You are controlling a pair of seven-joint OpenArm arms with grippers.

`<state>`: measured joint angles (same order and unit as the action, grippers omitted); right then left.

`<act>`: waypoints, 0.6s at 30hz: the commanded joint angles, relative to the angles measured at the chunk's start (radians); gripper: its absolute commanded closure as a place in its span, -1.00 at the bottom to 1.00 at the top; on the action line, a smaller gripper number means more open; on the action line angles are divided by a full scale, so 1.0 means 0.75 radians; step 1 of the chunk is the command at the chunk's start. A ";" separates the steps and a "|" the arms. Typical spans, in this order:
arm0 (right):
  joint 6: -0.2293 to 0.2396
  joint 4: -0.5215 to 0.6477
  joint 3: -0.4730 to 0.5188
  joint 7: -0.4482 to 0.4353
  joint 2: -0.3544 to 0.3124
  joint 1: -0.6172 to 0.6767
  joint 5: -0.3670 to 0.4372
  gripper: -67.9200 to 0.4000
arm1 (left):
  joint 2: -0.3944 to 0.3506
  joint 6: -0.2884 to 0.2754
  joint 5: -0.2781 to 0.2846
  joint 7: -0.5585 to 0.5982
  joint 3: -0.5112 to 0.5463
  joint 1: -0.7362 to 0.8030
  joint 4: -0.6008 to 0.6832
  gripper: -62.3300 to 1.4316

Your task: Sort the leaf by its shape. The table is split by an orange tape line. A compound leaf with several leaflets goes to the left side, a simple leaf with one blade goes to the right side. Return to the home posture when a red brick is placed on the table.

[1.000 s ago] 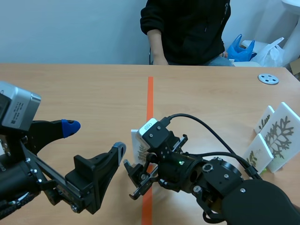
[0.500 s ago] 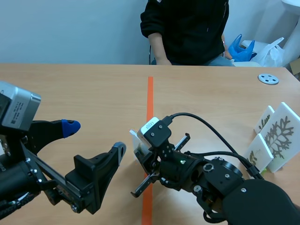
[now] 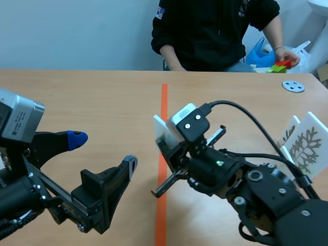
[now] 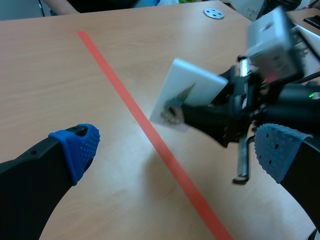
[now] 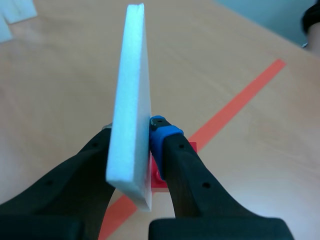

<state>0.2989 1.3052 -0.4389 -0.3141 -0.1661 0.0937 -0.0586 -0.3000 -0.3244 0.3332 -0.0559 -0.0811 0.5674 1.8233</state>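
My right gripper (image 3: 170,149) is shut on a white leaf card (image 3: 163,133), holding it upright in the air over the orange tape line (image 3: 164,110). In the right wrist view the card (image 5: 131,100) stands edge-on between the fingers of the right gripper (image 5: 145,137), and a small red piece (image 5: 161,176) shows low behind it. The left wrist view shows the card (image 4: 192,90) with a blurred green leaf on its face; its shape is unclear. My left gripper (image 3: 104,151) hangs open at the near left, its blue pads (image 4: 80,145) wide apart and apart from the card.
Other leaf cards (image 3: 303,146) stand at the right edge. A grey disc (image 3: 293,86) lies far right. A person sits across the table; a hand (image 3: 283,54) holds red and green bricks (image 3: 279,65) beside a blue bag (image 3: 259,55).
My right gripper has lifted the card off the table and carried it up and slightly right. The person's hand has appeared at the far right with bricks. The left arm has not moved.
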 commanded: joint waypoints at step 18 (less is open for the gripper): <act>0.099 0.651 0.488 0.182 -0.115 0.573 0.353 0.95 | 0.000 -0.003 0.009 0.018 0.004 -0.007 0.007 -1.00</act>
<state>0.3672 1.7828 -0.0807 -0.1703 -0.2440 0.5255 0.1894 -0.3000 -0.3248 0.3332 -0.0563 -0.0811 0.5674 1.8233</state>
